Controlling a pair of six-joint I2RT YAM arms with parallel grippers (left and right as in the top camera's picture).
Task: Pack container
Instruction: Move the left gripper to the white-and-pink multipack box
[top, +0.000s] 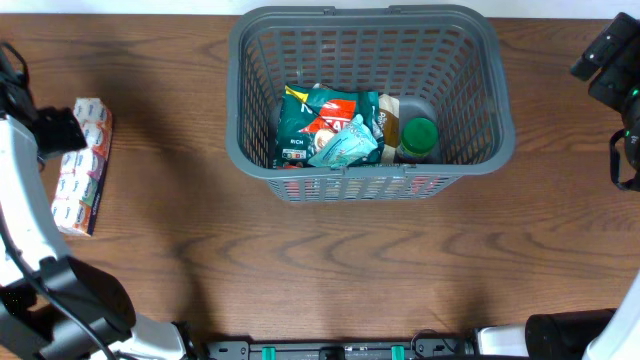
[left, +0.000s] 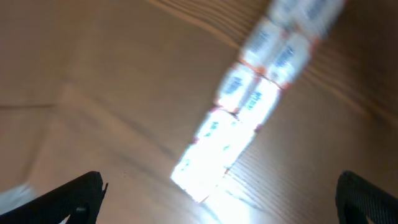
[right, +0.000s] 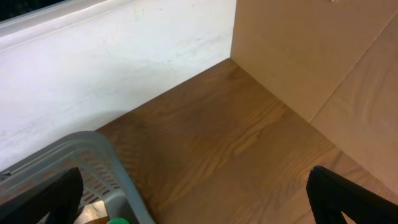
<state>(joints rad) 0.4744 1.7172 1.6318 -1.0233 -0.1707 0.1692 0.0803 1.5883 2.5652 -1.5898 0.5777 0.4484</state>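
Okay, basket (top: 370, 183) sits at the far edge of the worktop (top: 330, 270), mid-right, holding a green packet (top: 305, 125), a teal pouch (top: 345, 145) and a green-capped bottle (top: 418, 135). White multipack (top: 82, 165) lies by the left edge, left gripper (left: 221, 196) over it, spread. Right gripper (right: 196, 199) is spread too, near the far right corner.

Evenly lit from above in the overhead view, sharp throughout, with soft faint shadows around the container (top: 370, 186) on the wooden table (top: 300, 260). Smeared by heavy motion blur at the left wrist — blown out to white glare on the sachet strip (left: 249, 106). Crisp and evenly bright at the right wrist.
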